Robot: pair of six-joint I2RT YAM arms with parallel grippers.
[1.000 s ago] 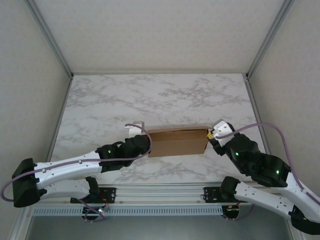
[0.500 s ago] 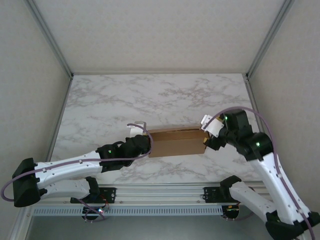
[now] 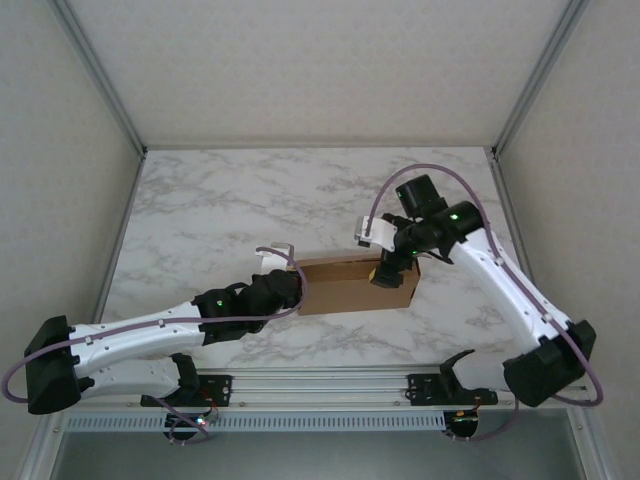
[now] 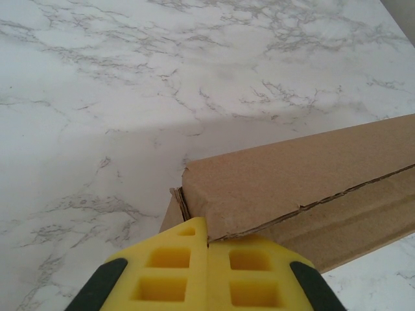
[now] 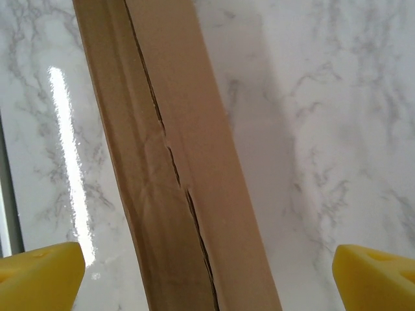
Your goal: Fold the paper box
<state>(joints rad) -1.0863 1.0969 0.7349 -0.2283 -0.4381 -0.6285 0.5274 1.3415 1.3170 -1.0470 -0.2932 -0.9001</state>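
The paper box (image 3: pixel 350 283) is a shallow brown cardboard shape, folded shut, lying near the table's front middle. My left gripper (image 3: pixel 296 284) is at its left end. In the left wrist view the yellow fingers (image 4: pixel 175 269) are pressed together, tips against the paper box (image 4: pixel 298 175) at its corner below the lid edge. My right gripper (image 3: pixel 387 270) hovers over the box's right part. In the right wrist view the right gripper (image 5: pixel 207 278) stands wide open above the paper box (image 5: pixel 168 162), whose lid seam runs lengthwise between the yellow fingertips (image 5: pixel 39 275).
The marble table (image 3: pixel 300 190) stretches far behind the box, bounded by padded walls and metal frame posts (image 3: pixel 128 130). An aluminium rail (image 3: pixel 320 385) carrying the arm bases runs along the near edge.
My right arm has lowered at the box's right end and swung left over the box while its jaws opened wide. The left arm and the box have stayed put.
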